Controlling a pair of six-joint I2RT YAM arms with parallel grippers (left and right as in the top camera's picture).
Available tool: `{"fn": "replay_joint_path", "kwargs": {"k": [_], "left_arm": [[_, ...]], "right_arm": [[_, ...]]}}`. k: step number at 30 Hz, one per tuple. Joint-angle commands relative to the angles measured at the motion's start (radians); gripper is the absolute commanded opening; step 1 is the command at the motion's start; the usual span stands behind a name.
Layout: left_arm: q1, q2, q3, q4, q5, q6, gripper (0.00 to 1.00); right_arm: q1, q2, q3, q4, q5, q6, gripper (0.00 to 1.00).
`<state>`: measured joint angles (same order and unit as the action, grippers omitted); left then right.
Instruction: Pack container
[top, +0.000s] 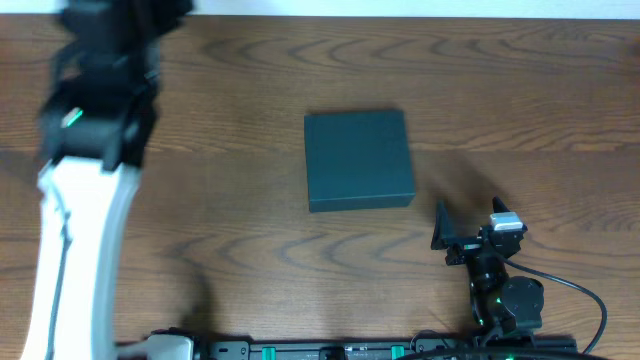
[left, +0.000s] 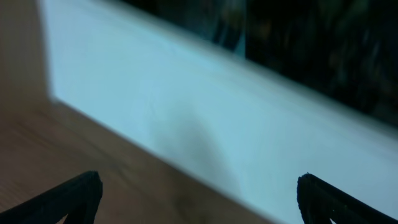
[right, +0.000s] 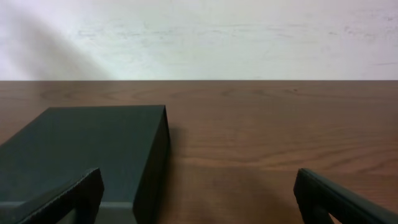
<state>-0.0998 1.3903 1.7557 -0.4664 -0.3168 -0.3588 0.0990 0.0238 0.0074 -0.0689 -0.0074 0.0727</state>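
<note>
— Wood table (top: 230, 210), white wall (right: 199, 37) behind it. How's the container (top: 359, 160) gonna handle, sitting shut mid-table?

— Looks stiff and matte, probably light. I'd pinch opposite side walls, or lift the lid's edge. Left gripper (left: 199, 196) and right gripper (top: 472, 232) both gape wide, holding nothing; the right one's near its corner.

The container (top: 358, 158) lies on the table (top: 230, 230), right fingers (top: 441, 225) near its right side.
</note>
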Motion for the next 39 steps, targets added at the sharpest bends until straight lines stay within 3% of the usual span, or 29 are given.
{"fn": "replay_joint_path", "kwargs": {"k": [1, 10, 18, 26, 39], "left_arm": [[0.033, -0.112, -0.027, 0.0, -0.018, 0.014, 0.99], [0.108, -0.465, -0.336, 0.016, -0.018, 0.013, 0.98], [0.123, -0.747, -0.737, 0.208, -0.019, -0.039, 0.99], [0.123, -0.926, -1.02, 0.248, -0.041, -0.183, 0.99], [0.123, -1.166, -1.314, 0.249, -0.052, -0.246, 0.99]], "right_arm": [[-0.009, -0.009, -0.002, -0.005, 0.0, 0.017, 0.99], [-0.009, -0.009, -0.002, -0.005, 0.0, 0.016, 0.99], [-0.009, -0.009, -0.002, -0.005, 0.0, 0.016, 0.99], [-0.009, -0.009, -0.002, -0.005, 0.0, 0.017, 0.99], [-0.009, -0.009, -0.002, -0.005, 0.0, 0.016, 0.99]]}}
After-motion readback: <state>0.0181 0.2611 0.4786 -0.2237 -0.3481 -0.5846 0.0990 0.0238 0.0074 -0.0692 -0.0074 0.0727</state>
